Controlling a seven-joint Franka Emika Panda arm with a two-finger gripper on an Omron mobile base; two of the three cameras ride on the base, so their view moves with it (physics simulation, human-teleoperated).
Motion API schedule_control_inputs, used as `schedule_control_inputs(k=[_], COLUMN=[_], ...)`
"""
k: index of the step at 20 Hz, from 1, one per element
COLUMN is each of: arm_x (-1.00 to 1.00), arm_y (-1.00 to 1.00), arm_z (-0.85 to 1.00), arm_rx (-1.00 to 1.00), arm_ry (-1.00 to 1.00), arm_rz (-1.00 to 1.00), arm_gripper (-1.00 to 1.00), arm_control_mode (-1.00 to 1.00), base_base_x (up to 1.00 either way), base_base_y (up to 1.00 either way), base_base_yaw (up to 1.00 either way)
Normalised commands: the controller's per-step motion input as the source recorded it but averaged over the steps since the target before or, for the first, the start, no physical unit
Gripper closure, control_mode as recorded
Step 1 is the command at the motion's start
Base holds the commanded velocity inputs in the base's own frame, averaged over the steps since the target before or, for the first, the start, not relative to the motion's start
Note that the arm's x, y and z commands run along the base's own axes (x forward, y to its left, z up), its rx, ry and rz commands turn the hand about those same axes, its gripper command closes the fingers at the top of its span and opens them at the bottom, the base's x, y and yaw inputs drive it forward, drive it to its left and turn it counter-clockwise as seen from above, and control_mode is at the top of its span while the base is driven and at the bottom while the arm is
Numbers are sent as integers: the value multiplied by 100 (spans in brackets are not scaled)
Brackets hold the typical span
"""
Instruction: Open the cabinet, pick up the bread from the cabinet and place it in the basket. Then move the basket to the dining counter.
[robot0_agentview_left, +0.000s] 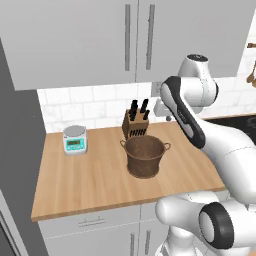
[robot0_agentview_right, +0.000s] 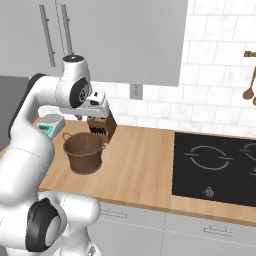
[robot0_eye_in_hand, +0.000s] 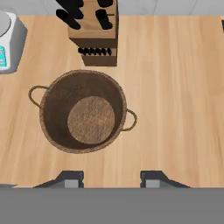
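Note:
The light grey cabinet (robot0_agentview_left: 100, 40) hangs above the worktop, both doors closed, with vertical bar handles (robot0_agentview_left: 127, 37); it also appears at the upper left as the cabinet (robot0_agentview_right: 120, 40). The bread is hidden. The dark brown woven basket (robot0_agentview_left: 145, 156) (robot0_agentview_right: 84, 152) stands empty on the wood worktop, with its pale round bottom showing in the basket (robot0_eye_in_hand: 83, 111). My gripper (robot0_eye_in_hand: 111, 179) hovers high above the worktop, pointing down, a little to the front right of the basket. Its fingers stand apart with nothing between them. The hand (robot0_agentview_right: 96, 109) sits above the worktop. The dining counter is out of view.
A wooden knife block (robot0_agentview_left: 136, 122) (robot0_eye_in_hand: 94, 35) stands just behind the basket. A white kitchen scale (robot0_agentview_left: 75, 140) (robot0_agentview_right: 51, 124) sits at the back left. A black hob (robot0_agentview_right: 215, 165) is set into the worktop on the right, with wooden spoons (robot0_agentview_right: 248, 90) on the tiled wall.

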Motion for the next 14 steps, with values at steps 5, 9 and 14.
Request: schedule_control_inputs(k=[5, 9, 14], arm_x=[-15, -22, -24], arm_y=[-2, 0, 4], arm_z=[0, 27, 59], arm_rx=[3, 3, 0], arm_ry=[-24, -46, -52], arm_rz=[0, 0, 0], arm_gripper=[-100, -100, -100], arm_control_mode=[-100, -100, -100], base_base_x=[0, 0, 0], base_base_y=[0, 0, 0], base_base_yaw=[0, 0, 0])
